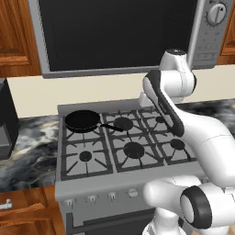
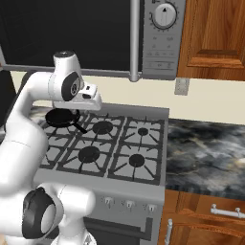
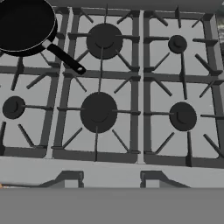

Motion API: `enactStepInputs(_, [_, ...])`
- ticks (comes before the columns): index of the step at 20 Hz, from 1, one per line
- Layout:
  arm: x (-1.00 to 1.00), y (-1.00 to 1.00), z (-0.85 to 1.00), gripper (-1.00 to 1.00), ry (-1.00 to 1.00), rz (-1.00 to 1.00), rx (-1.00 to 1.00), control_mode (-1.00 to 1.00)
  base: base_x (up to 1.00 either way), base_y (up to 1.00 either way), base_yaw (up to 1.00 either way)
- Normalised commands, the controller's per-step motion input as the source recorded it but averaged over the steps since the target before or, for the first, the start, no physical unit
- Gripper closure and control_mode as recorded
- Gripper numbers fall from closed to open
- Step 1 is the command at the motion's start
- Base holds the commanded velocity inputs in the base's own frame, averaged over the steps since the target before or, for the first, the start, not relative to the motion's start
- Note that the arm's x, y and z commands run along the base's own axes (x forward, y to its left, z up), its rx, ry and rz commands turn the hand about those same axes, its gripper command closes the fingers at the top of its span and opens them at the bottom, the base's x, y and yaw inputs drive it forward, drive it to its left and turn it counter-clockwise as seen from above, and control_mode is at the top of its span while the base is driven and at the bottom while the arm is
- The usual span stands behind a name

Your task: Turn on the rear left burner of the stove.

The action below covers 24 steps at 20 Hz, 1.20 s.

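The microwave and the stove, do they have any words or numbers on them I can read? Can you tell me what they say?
No text can be read anywhere.
Microwave dial: tick marks around it, too small to read.
Microwave button panel: faint markings, too blurred to read.
Stove knobs: no labels that can be made out.
Frying pan: plain black, no text.
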Motion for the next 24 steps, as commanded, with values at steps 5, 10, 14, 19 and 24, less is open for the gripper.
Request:
enactStepInputs(5, [-0.06, 0.61, -0.28, -1.0, 0.03, 0.0, -0.08, -1.0, 0.0, 0.0, 0.0])
enactStepInputs(10, [-0.4, 1.0, -0.75, -1.0, -0.03, 0.0, -0.22, -1.0, 0.0, 0.0, 0.0])
enactStepInputs(14, [-0.82, 1.0, -0.78, -1.0, -0.2, 0.0, -0.13, -1.0, 0.0, 0.0, 0.0])
enactStepInputs(19, [-0.62, 1.0, -0.5, -1.0, -0.26, 0.0, -0.13, -1.0, 0.0, 0.0, 0.0])
enactStepInputs(24, [-0.02, 0.33, -0.09, -1.0, -0.01, 0.0, -0.01, -1.0, 0.0, 0.0, 0.0])
